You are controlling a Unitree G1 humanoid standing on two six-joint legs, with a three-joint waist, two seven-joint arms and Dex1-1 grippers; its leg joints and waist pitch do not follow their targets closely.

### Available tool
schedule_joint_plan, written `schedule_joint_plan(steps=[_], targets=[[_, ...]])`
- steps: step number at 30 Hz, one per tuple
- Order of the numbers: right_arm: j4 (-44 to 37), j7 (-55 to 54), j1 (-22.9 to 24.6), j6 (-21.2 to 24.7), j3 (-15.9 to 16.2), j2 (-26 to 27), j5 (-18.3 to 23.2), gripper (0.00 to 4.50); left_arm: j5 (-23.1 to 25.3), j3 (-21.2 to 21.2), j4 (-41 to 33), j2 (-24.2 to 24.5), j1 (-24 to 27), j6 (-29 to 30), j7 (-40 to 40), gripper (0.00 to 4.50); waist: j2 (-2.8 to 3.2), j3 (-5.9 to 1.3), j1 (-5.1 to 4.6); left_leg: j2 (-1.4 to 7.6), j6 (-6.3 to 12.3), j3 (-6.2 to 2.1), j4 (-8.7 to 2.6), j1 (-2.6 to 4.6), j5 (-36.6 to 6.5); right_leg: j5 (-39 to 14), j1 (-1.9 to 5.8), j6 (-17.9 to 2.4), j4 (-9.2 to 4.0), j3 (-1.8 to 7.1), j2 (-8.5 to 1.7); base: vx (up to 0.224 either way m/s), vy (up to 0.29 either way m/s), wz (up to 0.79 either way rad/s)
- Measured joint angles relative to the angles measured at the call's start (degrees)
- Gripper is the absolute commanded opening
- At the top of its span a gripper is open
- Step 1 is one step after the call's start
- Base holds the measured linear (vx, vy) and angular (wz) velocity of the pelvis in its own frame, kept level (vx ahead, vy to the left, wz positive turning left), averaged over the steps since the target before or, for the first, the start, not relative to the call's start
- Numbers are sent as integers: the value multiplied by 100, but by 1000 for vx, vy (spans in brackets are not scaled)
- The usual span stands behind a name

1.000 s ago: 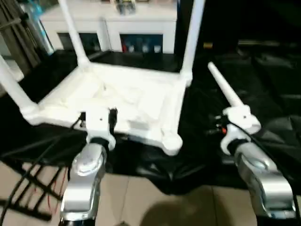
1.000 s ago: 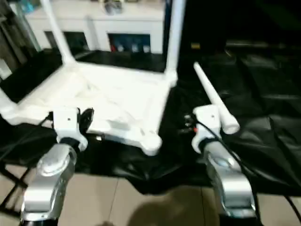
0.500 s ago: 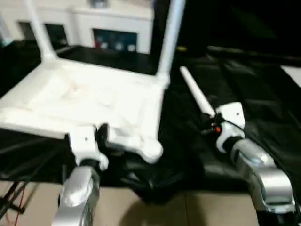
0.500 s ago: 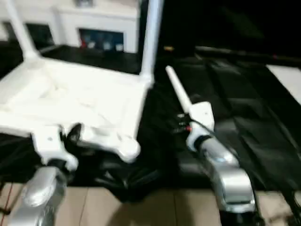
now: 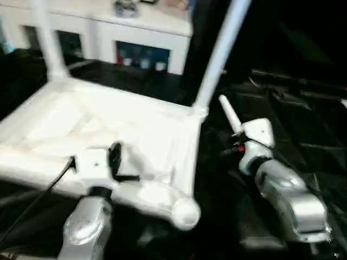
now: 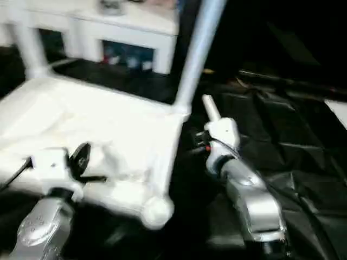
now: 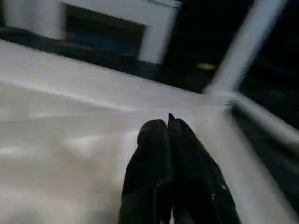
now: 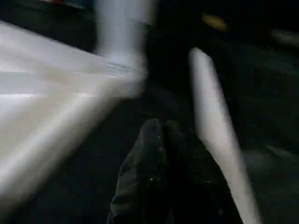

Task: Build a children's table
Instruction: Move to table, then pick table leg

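The white tabletop [image 5: 108, 124] lies upside down on black cloth, ribbed underside up. Two white legs stand in its far corners, one on the left [image 5: 47, 43] and one on the right [image 5: 219, 54]. Its near right corner socket [image 5: 185, 212] holds nothing. A loose leg [image 5: 229, 112] lies on the cloth to the right of the tabletop. My left gripper [image 7: 168, 125] is shut, empty, over the tabletop's near rim. My right gripper [image 8: 162, 128] is shut, empty, well above the cloth between the tabletop's right edge and the loose leg [image 8: 215, 126].
A white cabinet [image 5: 146, 30] with glass doors stands behind the work. Crumpled black cloth [image 5: 309, 141] covers the surface to the right. A black cable [image 5: 38, 197] runs from my left wrist down to the left.
The whole view has shifted and drawn closer to the tabletop. My left gripper now sits further over the near rim. My right wrist covers more of the loose leg.
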Motion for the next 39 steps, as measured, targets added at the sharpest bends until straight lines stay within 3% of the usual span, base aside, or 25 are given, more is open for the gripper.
schedule_joint_plan(steps=[1,2,3,4,5,8,11,15,19,25,29,33,39], targets=[[-2,14,-1,122,9,-144,-9,64,-27,-5,1,28,-26,-28,-77,50,34,-19,37,11,-50,-72,-8,-138,207,-25,21,-4,26,55,26,53,-2,24],[-4,25,-35,288,19,-304,-49,77,-25,-30,-5,112,-66,-62,-159,58,130,-50,125,153,-173,-111,-315,-287,507,-27,23,21,81,57,135,53,-2,24],[-1,15,-98,403,24,-311,-73,88,-23,-38,-14,188,-71,-75,-197,67,177,-44,150,263,-438,-94,-421,-378,620,-40,12,8,128,37,205,-83,-31,11],[-1,14,-128,485,75,-300,-76,88,-24,-25,-7,253,-53,-67,-226,67,184,-45,170,328,-453,-91,-406,-402,650,-49,10,8,115,9,235,0,0,0],[3,-1,-284,761,123,-294,-55,94,-57,5,-4,489,-42,71,-369,75,182,-41,168,387,-449,-92,-356,-478,645,-56,-1,9,72,-35,248,0,0,0],[20,-41,-567,1131,7,-406,-50,127,-158,-86,-22,773,-49,270,-728,99,214,-15,148,405,-477,50,-411,-457,661,-79,17,55,22,-29,180,0,0,0],[223,-133,-877,1477,-123,-559,-56,142,-268,-197,-38,977,-131,440,-1010,126,293,34,93,419,-487,112,-427,-430,685,-50,23,79,22,0,167,-68,8,-1],[509,-129,-1197,2071,-125,-909,-97,175,-372,-237,-37,1174,-412,560,-1236,160,318,54,9,466,-484,203,-478,-391,709,-22,20,97,30,0,159,-67,-20,0],[599,7,-1335,2613,-178,-1180,-71,206,-536,-201,36,1299,-707,652,-1412,178,325,50,-30,484,-511,209,-486,-378,727,4,12,79,36,-9,170,0,0,0],[659,215,-1333,3146,-141,-1311,81,261,-768,-201,142,1689,-704,961,-1859,231,352,42,-123,488,-523,211,-487,-373,748,23,-3,49,34,-7,174,0,0,0],[744,219,-1333,3162,-154,-1349,123,298,-859,-221,142,1782,-574,1199,-1914,254,351,42,-99,489,-519,213,-487,-387,750,16,-12,45,26,-7,174,0,0,0],[912,239,-1321,3206,-189,-1347,125,329,-875,-215,117,1844,-390,1233,-1907,281,293,56,-34,491,-513,221,-496,-393,753,12,-23,42,24,-7,173,0,0,0],[1111,244,-1324,3196,-113,-1349,121,372,-900,-130,120,2070,-331,1217,-2025,322,269,57,37,493,-512,228,-497,-397,754,12,-29,43,24,-6,171,0,0,0]])
